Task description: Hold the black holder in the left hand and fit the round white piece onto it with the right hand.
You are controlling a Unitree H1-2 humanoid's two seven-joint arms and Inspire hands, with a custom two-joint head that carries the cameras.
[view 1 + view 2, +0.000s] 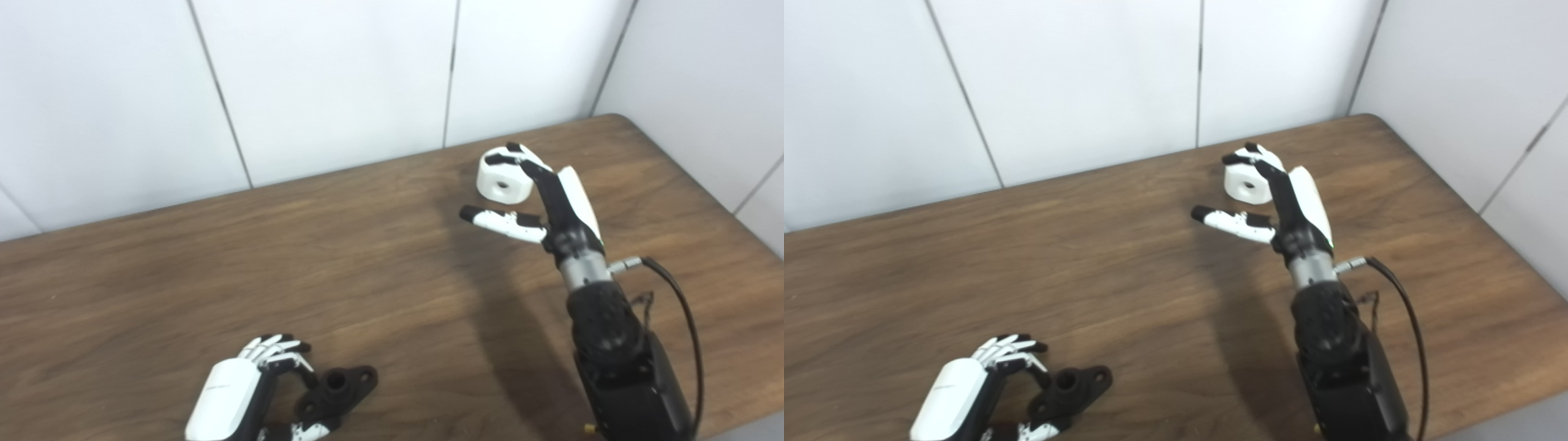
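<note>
The black holder [340, 387], a flat bracket with a raised round socket, lies near the table's front edge. My left hand [245, 392] is curled around its left end, with fingers [275, 350] bent over the top and the thumb [309, 429] pressed in from below. The round white piece [502, 180], a short cylinder with a hole in its side, rests on the table at the back right. My right hand [542, 196] reaches over it: its fingertips [511, 153] lie across the top, while the thumb [502, 220] sticks out to the left, away from the piece.
The brown wooden table [184, 275] ends at a white panelled wall behind and to the right. A black cable [680, 306] loops off my right forearm. The table's back edge is close behind the white piece.
</note>
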